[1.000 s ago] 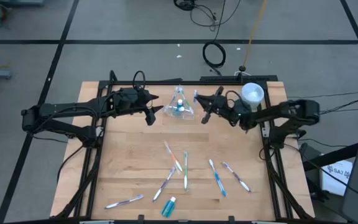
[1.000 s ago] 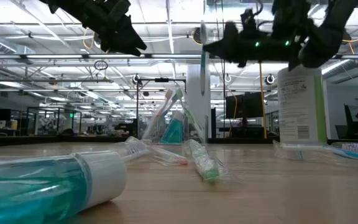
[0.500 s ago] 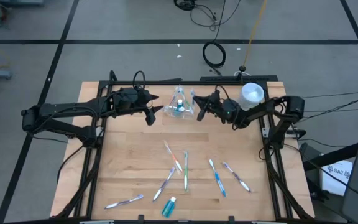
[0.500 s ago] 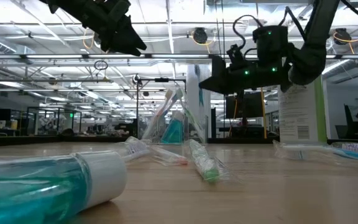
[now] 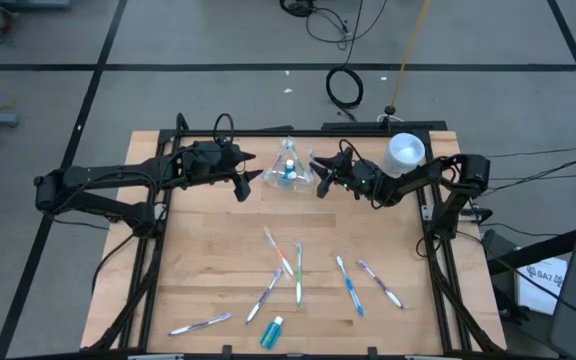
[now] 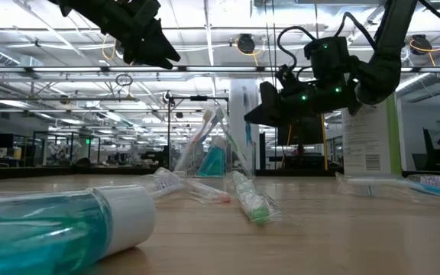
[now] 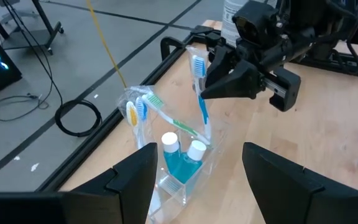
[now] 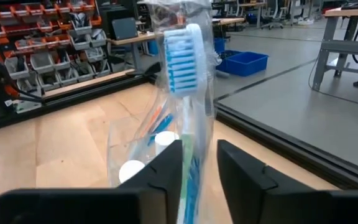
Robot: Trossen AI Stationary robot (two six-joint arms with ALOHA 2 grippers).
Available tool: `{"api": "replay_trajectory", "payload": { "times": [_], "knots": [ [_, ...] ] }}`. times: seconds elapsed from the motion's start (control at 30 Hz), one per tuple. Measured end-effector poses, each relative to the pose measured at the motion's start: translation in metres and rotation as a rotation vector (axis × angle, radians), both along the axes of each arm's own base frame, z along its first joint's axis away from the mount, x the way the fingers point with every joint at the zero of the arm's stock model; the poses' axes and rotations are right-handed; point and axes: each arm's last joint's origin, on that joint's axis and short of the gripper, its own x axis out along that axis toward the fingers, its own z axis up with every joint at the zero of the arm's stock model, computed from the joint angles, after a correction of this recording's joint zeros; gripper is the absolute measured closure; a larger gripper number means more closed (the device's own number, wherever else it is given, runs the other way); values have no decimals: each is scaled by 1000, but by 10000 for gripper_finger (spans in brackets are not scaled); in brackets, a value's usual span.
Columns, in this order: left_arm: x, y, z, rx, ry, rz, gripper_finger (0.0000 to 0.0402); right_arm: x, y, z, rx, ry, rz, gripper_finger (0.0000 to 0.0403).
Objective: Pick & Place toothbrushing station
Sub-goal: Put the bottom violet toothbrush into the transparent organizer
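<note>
A clear plastic holder (image 5: 290, 172) stands at the table's far middle. It holds several toothbrushes and two small white-capped bottles of blue liquid (image 7: 178, 163). My right gripper (image 5: 320, 174) is just right of the holder and is opening around a wrapped blue toothbrush (image 7: 199, 93). The brush stands upright with its bristle head up, and its lower end reaches down to the holder's right-hand wall (image 7: 209, 134). My left gripper (image 5: 244, 182) hangs open and empty just left of the holder, above the table; it also shows in the low view (image 6: 150, 40). My right gripper has the wrapped toothbrush between its two parted fingers at the handle, below the bristle head (image 8: 190, 146). The fingers come level from the table's right side and lie across the brush. The brush stands upright, head up; its lower end is at the holder's wall (image 7: 207, 132).
Several wrapped toothbrushes (image 5: 298, 272) lie on the table's near half, with a small blue bottle (image 5: 272, 331) at the near edge, large in the low view (image 6: 59, 221). A tall white-capped bottle (image 5: 406, 152) stands at the far right corner.
My right gripper has gone down and toward the table's left, toward the holder, carrying the toothbrush upright. The brush's lower end has come down to the holder's right-hand wall.
</note>
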Motion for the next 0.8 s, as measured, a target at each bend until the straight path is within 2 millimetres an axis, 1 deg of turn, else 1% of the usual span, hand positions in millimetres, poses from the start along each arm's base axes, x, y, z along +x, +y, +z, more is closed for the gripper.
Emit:
{"api": "replay_trajectory", "payload": {
  "times": [0.17,0.23,0.37,0.47,0.6,0.7,0.8],
  "knots": [
    [0,0,0,-13,-6,6,158,0,0,-2,6,19,0,267],
    [0,0,0,-21,-10,11,158,-1,0,2,0,8,0,255],
    [0,0,-1,-35,-9,17,158,-5,2,21,-85,-11,5,237],
    [-1,0,-1,-49,-8,23,158,-10,4,34,-132,16,9,227],
    [-1,-2,-4,-76,13,27,158,-21,7,49,-116,65,12,218],
    [0,-8,-5,-99,15,16,158,-30,11,58,-103,102,15,218],
    [1,-17,-6,-186,-8,23,158,-38,13,68,-101,108,14,220]
  ]
}}
